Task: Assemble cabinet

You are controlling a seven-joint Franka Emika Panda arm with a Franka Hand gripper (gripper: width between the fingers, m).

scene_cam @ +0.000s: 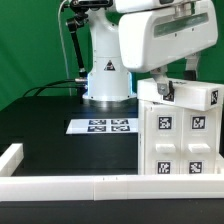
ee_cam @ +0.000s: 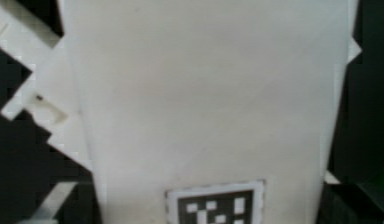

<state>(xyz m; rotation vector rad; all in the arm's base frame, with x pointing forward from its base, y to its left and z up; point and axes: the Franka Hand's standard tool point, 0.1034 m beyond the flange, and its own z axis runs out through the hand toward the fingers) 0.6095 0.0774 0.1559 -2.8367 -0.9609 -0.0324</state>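
The cabinet (scene_cam: 180,140) is a large white box with several black-and-white tags, standing at the exterior view's right. A long white block (scene_cam: 192,95) with a tag lies slightly tilted across its top. My gripper (scene_cam: 165,88) holds that block around its middle. In the wrist view the white block (ee_cam: 198,100) fills most of the picture, with a tag (ee_cam: 221,206) close to my gripper (ee_cam: 207,205). A dark finger shows on each side of it, and the jaws seem shut on the block.
The marker board (scene_cam: 101,126) lies flat on the black table in front of the robot base (scene_cam: 105,80). A low white border rail (scene_cam: 70,184) runs along the near edge, with a corner piece (scene_cam: 10,157) at the exterior view's left.
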